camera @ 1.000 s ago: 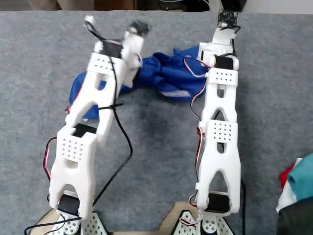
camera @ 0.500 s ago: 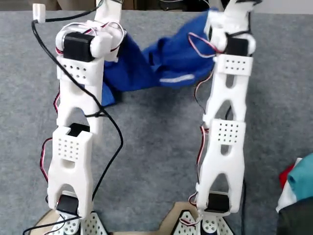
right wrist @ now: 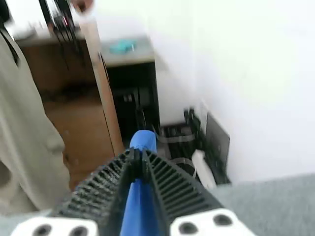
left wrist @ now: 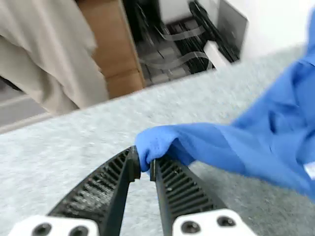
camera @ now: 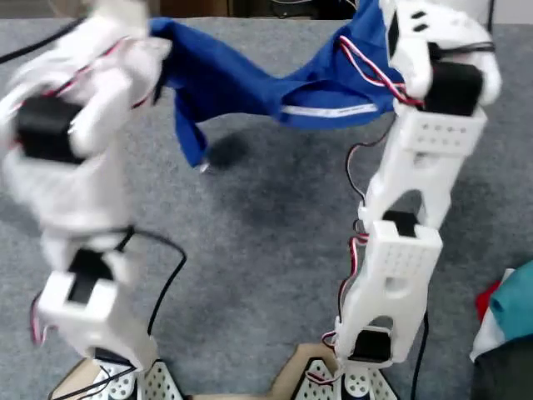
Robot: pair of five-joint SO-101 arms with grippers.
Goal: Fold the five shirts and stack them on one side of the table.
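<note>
- Hanging between the two hands, the shirt (camera: 241, 79) spans the top of the high view. It is lifted off the grey worktop (camera: 266, 275) and sags in the middle, with one loose end dangling below the left hand.
- The shirt is blue, thin and rumpled, with a pale stripe across it near the right arm. It is stretched out rather than spread flat.
- The left hand (left wrist: 143, 164) is clenched on a bunched corner of the cloth.
- The right hand (right wrist: 140, 156) pinches another fold, and a tongue of blue pokes up past its tips.
- The task looks to be at an early stage: this shirt is unfolded and must be laid flat, folded and set aside, and stacking seems not yet begun.
- A heap of clothes (camera: 506, 312) in teal, red, white and dark lies at the lower right edge, apparently waiting its turn.
</note>
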